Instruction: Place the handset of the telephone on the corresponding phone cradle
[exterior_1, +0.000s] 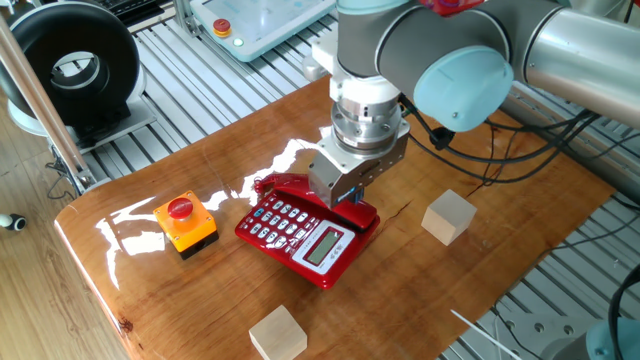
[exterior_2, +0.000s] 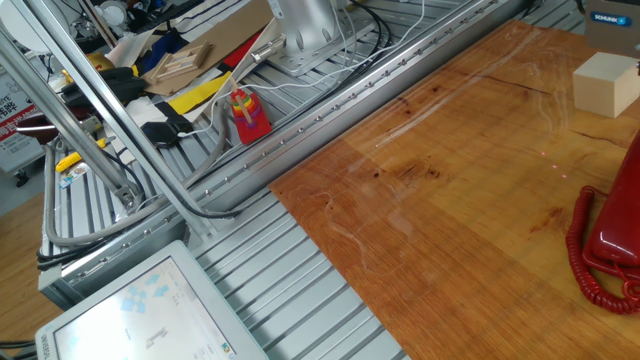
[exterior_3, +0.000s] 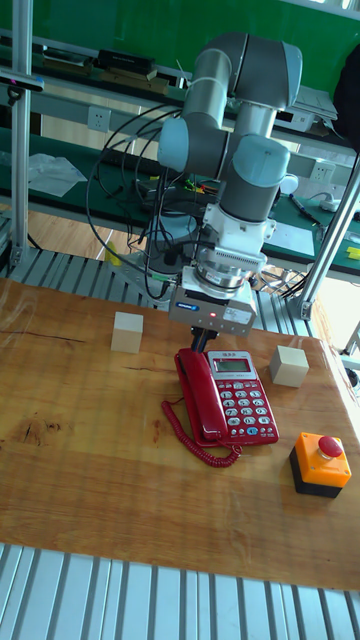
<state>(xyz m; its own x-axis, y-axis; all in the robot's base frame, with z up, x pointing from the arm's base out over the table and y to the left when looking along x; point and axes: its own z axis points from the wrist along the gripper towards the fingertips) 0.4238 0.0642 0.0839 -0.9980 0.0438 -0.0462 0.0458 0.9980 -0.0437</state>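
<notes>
The red telephone (exterior_1: 300, 232) sits mid-table with its keypad and grey screen facing up. Along its far side lies the red handset (exterior_3: 192, 395), flat on the base and covering the phone cradle, which is hidden beneath it. The coiled red cord (exterior_3: 200, 445) loops beside the base. My gripper (exterior_1: 340, 198) hangs just above the handset's screen-side end (exterior_3: 205, 348). Its fingers look nearly shut and lifted slightly clear of the handset, though the gripper body hides much of them. In the other fixed view only the phone's edge (exterior_2: 612, 240) and cord (exterior_2: 590, 285) show.
An orange box with a red button (exterior_1: 185, 222) stands left of the phone. Wooden cubes sit at the right (exterior_1: 448, 216) and at the near edge (exterior_1: 278, 333). Aluminium slats surround the wooden table (exterior_2: 450, 200). Cables trail behind the arm.
</notes>
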